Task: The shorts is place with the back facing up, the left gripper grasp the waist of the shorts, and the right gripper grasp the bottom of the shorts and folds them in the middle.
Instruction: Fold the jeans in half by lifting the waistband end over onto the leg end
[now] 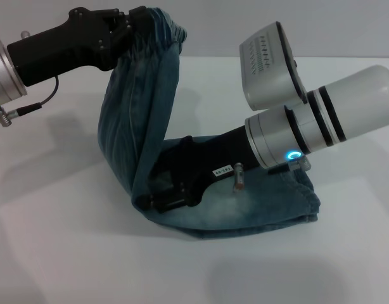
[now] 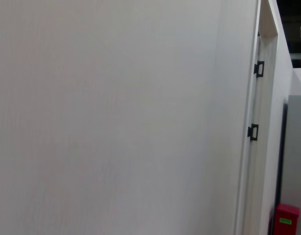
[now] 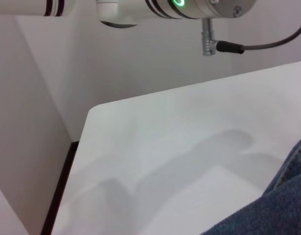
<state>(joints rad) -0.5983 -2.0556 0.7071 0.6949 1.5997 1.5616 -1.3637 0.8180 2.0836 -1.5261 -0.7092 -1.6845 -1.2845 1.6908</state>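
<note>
left gripper (image 1: pixel 128 28): raised above the worktop, jaws clamped on the waist of the shorts (image 1: pixel 163 25), ruffled elastic band bunched just past them.
right gripper (image 1: pixel 158 197): low on the denim near the fold; jaws at the cloth, partly open.
shorts (image 1: pixel 134 120): draped in an arch from the lifted waistband down to the worktop, lower layer lying flat under the right arm.
worktop (image 1: pixel 55 253): white; denim edge shows in the right wrist view (image 3: pixel 278 205).
</note>
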